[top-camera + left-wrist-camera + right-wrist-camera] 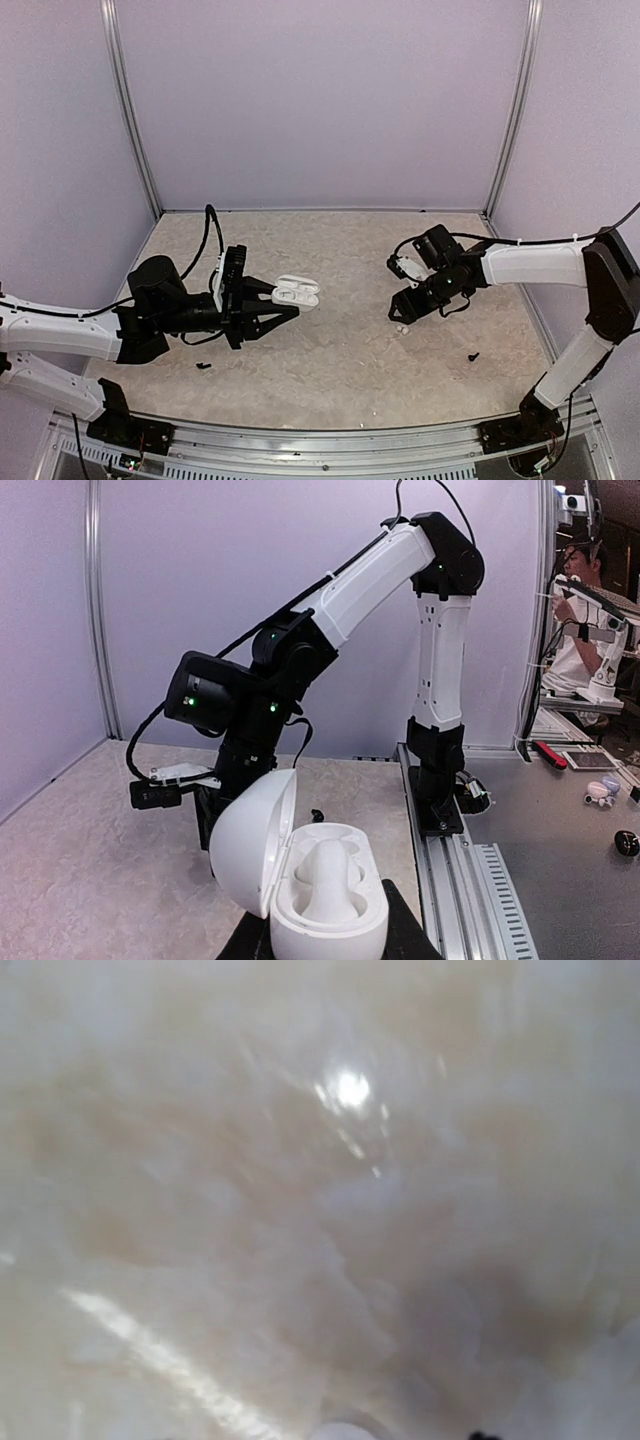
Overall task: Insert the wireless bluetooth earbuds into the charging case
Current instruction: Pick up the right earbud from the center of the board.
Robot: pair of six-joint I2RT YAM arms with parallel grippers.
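we see the left jaws closed tight on the base of the charging case, holding it out toward the middle of the surface with its lid swung open. a white rounded form sits in the middle of the base, and we cannot say whether it is a seated bud or the case's own moulding. the right jaws hang low over the surface, well apart from the case. we cannot tell how wide they stand or whether they hold anything, since their own camera gives only a blur of marbled top. a tiny white bit lies just beside them, and we take it to be one of the wireless bluetooth earbuds. our main worry is the pick: the bud looks small, smooth and rounded, so a pinch that lands off centre could squirt it sideways or flick it away. if it is caught crooked, it may meet its well at the wrong angle, jam on the rim or drop. a push from the right arm could also twist the case in the left jaws or knock the lid. the small black bits nearby must not be mistaken for the bud. the surface is pale, marbled and glossy, and a white bud is hard to pick out against it. plain lilac walls with metal posts close it in on three sides. a rail runs along the near edge, and a person sits beyond it among other gear.
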